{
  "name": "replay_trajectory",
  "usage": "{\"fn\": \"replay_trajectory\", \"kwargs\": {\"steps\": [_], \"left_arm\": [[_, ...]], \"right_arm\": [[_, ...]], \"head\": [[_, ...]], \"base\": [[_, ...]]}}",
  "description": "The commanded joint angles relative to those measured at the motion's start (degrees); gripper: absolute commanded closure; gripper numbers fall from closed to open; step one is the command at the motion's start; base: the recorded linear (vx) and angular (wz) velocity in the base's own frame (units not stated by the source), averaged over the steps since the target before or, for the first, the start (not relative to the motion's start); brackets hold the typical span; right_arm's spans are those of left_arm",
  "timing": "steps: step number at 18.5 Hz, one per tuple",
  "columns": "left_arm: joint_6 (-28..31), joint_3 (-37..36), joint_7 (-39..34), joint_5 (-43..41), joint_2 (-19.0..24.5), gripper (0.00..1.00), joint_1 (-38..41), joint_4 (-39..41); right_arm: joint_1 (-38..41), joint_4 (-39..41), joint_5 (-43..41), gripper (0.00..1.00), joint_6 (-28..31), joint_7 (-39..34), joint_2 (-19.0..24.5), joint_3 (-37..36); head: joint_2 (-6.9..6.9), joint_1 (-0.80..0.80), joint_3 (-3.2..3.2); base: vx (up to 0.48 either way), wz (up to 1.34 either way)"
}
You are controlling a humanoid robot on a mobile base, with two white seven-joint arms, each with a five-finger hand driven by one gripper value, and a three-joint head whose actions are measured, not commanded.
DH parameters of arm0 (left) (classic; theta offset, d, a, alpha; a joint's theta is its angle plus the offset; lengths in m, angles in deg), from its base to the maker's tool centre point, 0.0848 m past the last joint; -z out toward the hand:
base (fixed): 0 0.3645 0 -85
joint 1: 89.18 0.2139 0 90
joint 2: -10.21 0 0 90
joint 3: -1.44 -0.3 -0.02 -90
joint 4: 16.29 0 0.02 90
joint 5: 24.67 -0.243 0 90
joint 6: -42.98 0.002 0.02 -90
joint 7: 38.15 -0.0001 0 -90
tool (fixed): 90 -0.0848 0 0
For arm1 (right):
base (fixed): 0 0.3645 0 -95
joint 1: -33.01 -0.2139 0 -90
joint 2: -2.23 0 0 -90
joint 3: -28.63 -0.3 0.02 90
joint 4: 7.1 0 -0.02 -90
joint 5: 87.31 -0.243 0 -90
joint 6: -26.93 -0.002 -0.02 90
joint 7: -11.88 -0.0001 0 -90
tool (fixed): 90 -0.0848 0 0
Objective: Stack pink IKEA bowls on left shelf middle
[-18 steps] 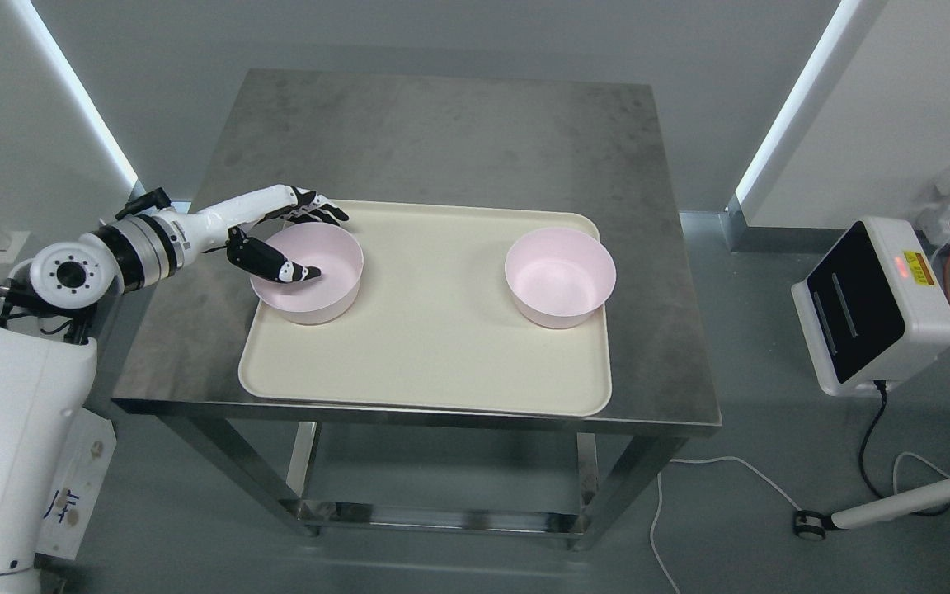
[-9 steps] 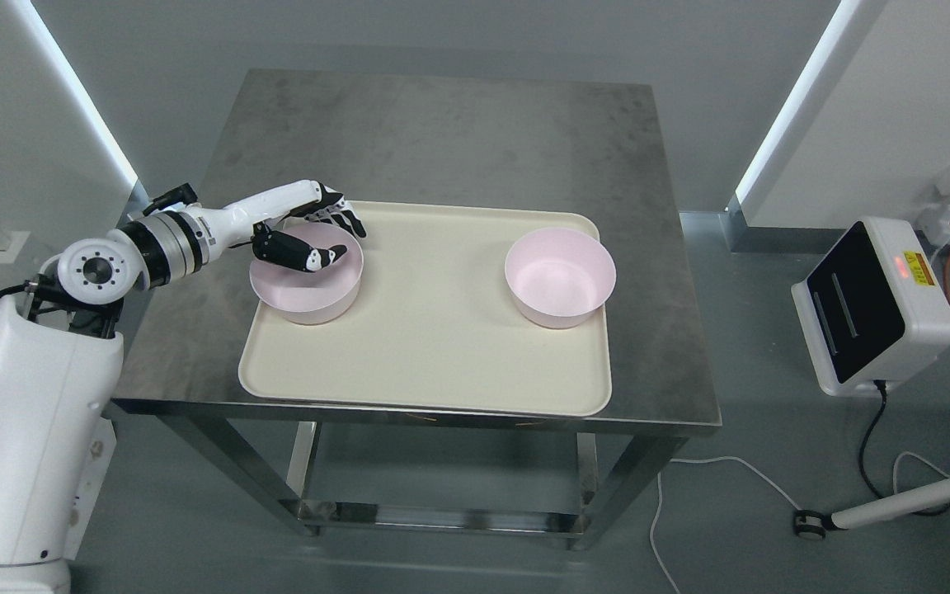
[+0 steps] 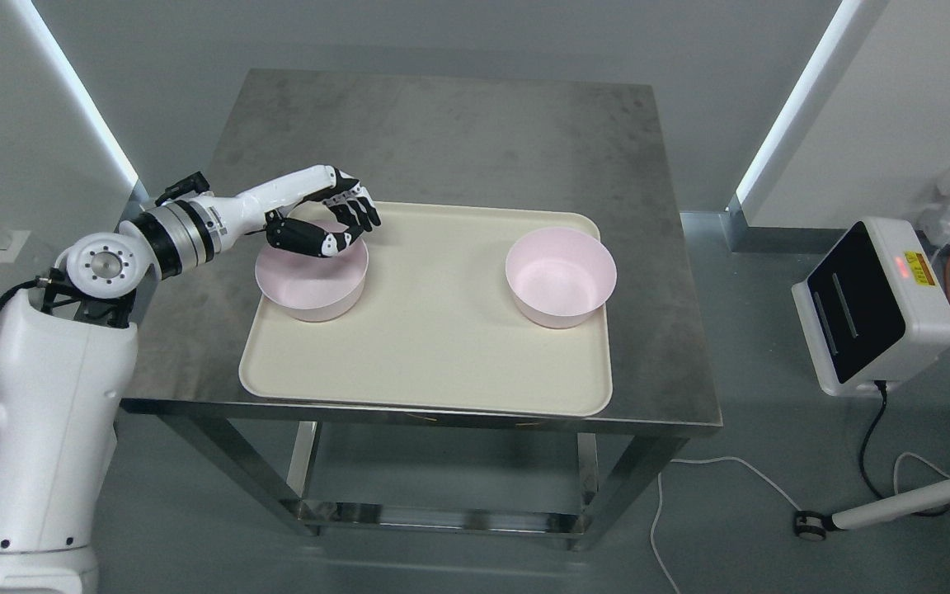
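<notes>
Table (image 3: 442, 140): grey metal top on steel legs, with a lower crossbar beneath; seen from above.

Tray (image 3: 434, 346): cream, rectangular with rounded corners, lying flat on the nearer half of the table.

Left pink bowl (image 3: 310, 285): round, upright, open side up, on the left part of the tray near its far left corner. The interior holds nothing but the thumb reaching in.

Right pink bowl (image 3: 560, 276): same shape and colour, upright, on the right part of the tray near its far right corner. Well apart from the other bowl, with bare tray between them; nothing touches it.

Left hand (image 3: 328, 221): white forearm with black jointed fingers (image 3: 359, 210), reaching in from the left over the far rim of the left pink bowl. The fingers curl over the outside of the far rim while the thumb lies inside the bowl, so the rim sits pinched between them. Whether the bowl's base is off the tray cannot be told.

Left arm column (image 3: 46, 429): white housing at the lower left, standing beside the table.

White box with a dark panel (image 3: 875, 305): on the floor side at the right, with a black cable trailing below.
</notes>
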Motion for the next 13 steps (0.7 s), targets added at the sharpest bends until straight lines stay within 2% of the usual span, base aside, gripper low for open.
{"fn": "replay_trajectory", "kwargs": {"steps": [1,4,7,8,10,11,13], "left_arm": [[0.7,4.2,3.0,0.5,-10.4,1.0,-8.2,-0.6],[3.9,2.3,3.9,0.3,-12.0,1.0,-12.4,-1.1],[3.0,0.9,4.0,-0.2,-10.0,0.99,-12.0,-1.8],[1.5,0.6,4.0,-0.9,-6.3,0.99,-11.3,-2.7],[-5.0,-0.8,4.0,-1.7,4.6,0.98,-8.8,-5.6],[-8.0,-1.5,4.0,-1.7,8.0,0.98,-7.4,-7.2],[-11.6,-2.1,4.0,-1.7,11.4,0.97,-4.5,-8.6]], "right_arm": [[1.7,1.9,0.0,0.0,-0.1,0.0,-1.0,-0.7],[1.7,1.9,0.0,0.0,-0.1,0.0,-1.0,-0.7],[1.7,1.9,0.0,0.0,0.0,0.0,-1.0,-0.7],[1.7,1.9,0.0,0.0,-0.1,0.0,-1.0,-0.7],[1.7,1.9,0.0,0.0,-0.1,0.0,-1.0,-0.6],[1.7,1.9,0.0,0.0,-0.1,0.0,-1.0,-0.6],[1.7,1.9,0.0,0.0,0.0,0.0,-1.0,-0.6]], "head": [[0.0,0.0,0.0],[0.0,0.0,0.0],[0.0,0.0,0.0],[0.0,0.0,0.0],[0.0,0.0,0.0],[0.0,0.0,0.0],[0.0,0.0,0.0]], "base": [[0.0,0.0],[0.0,0.0],[0.0,0.0],[0.0,0.0],[0.0,0.0],[0.0,-0.01],[0.0,-0.01]]}}
